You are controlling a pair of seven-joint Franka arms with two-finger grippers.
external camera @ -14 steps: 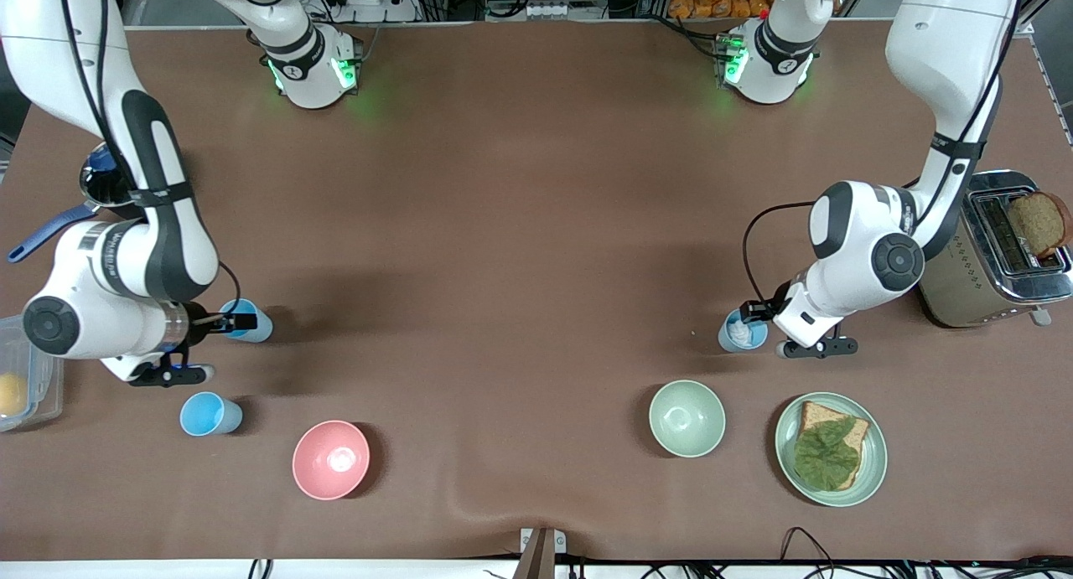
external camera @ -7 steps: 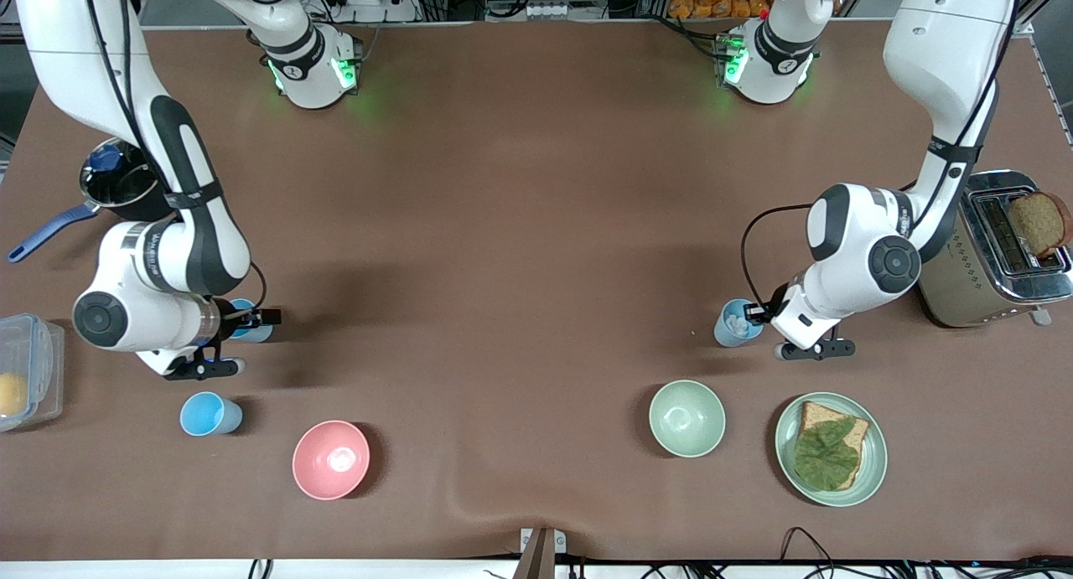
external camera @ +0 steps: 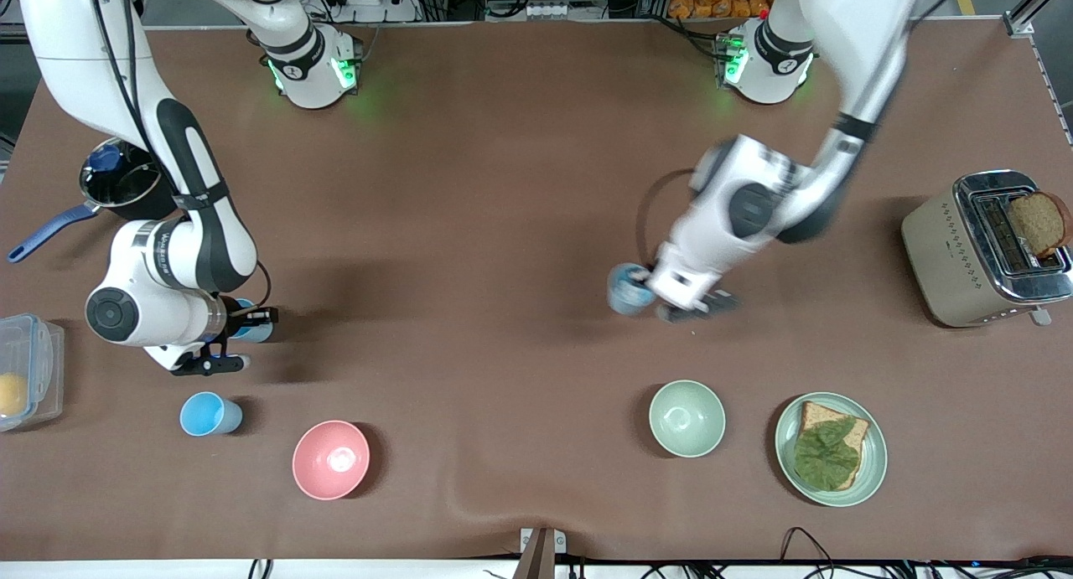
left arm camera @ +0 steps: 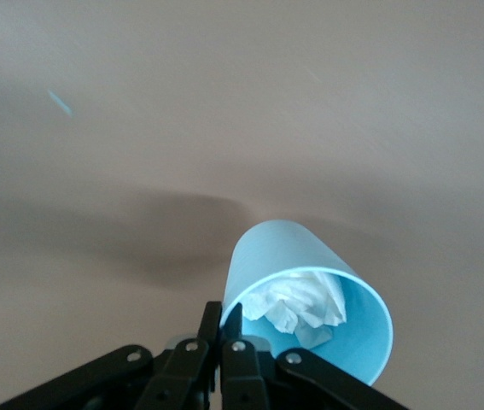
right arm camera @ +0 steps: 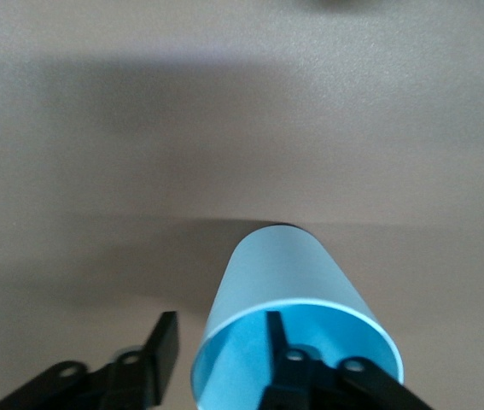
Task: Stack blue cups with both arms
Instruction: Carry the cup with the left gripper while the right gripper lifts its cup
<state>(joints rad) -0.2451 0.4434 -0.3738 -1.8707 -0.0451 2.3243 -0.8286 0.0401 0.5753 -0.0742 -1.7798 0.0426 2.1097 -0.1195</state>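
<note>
My left gripper (external camera: pixel 647 292) is shut on the rim of a blue cup (external camera: pixel 625 288) with crumpled white paper inside, and holds it above the middle of the table. In the left wrist view the gripper (left arm camera: pixel 222 318) pinches the wall of that cup (left arm camera: pixel 297 256). My right gripper (external camera: pixel 261 317) is open at a second blue cup (external camera: pixel 254 331) near the right arm's end. In the right wrist view, one finger of the gripper (right arm camera: pixel 220 331) is inside this cup (right arm camera: pixel 280 273) and one is outside. A third blue cup (external camera: pixel 209 414) stands alone, nearer the camera.
A pink bowl (external camera: pixel 330 459) and a pale green bowl (external camera: pixel 686 417) stand near the front edge. A plate (external camera: pixel 873 470) carries bread and lettuce. A toaster (external camera: pixel 943 256) is at the left arm's end. A pot (external camera: pixel 117 181) and a clear container (external camera: pixel 29 369) are at the right arm's end.
My left arm has lifted its cup and carried it toward the middle of the table. My right arm has shifted a little along its cup, which has stayed in place.
</note>
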